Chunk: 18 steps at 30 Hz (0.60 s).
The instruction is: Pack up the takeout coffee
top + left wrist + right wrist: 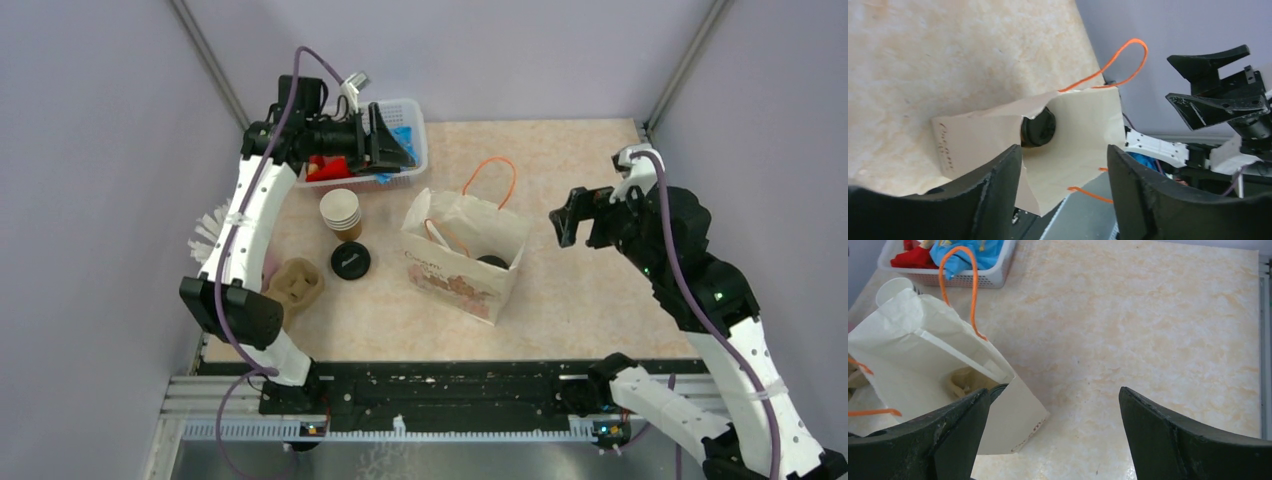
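The coffee cup point(492, 262) sits down inside the paper bag point(455, 275) in the middle of the worktop point(580, 300). Only its black lid shows through the open mouth, so it seems to stand upright with its long axis vertical, its body hidden by the bag walls. The left tool point(1064, 197) is spread and holds nothing. It is raised over the basket point(405, 102) at the far left, and the cup lies to its right and toward the arm bases. The right tool point(1055, 440) is spread wide and empty too, just right of the bag, and in the overhead view it is the nearer of the two. By my reading the cup is already packed, and any further reach for it would have to come down through the bag's mouth.
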Tool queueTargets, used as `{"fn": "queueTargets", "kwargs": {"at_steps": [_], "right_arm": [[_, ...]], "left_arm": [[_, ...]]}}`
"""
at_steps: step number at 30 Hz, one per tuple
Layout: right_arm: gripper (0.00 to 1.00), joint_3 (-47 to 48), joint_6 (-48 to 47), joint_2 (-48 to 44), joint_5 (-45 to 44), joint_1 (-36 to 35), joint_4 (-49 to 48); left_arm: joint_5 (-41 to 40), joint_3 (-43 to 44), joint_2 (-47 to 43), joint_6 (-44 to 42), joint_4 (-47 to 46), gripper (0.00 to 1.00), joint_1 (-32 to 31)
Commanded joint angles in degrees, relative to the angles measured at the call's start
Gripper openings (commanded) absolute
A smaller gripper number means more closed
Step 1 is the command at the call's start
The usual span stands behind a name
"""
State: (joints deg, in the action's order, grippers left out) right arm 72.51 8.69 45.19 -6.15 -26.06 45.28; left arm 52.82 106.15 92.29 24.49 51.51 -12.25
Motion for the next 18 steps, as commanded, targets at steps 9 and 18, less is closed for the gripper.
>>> {"fn": "queueTargets", "kwargs": {"at_steps": [9, 18], "right_arm": [[0.99, 12.3, 9.4, 4.9, -11.3, 0.4, 10.1], [0.99, 15.9, 7.9, 2.9, -9.9, 0.4, 2.2]], "left_arm": [[-16.0, 3.6, -13.0, -2.0, -11.3, 0.99, 0.1], [-23.9, -1.9, -25.1, -5.8, -20.5, 0.99, 0.1]]}}
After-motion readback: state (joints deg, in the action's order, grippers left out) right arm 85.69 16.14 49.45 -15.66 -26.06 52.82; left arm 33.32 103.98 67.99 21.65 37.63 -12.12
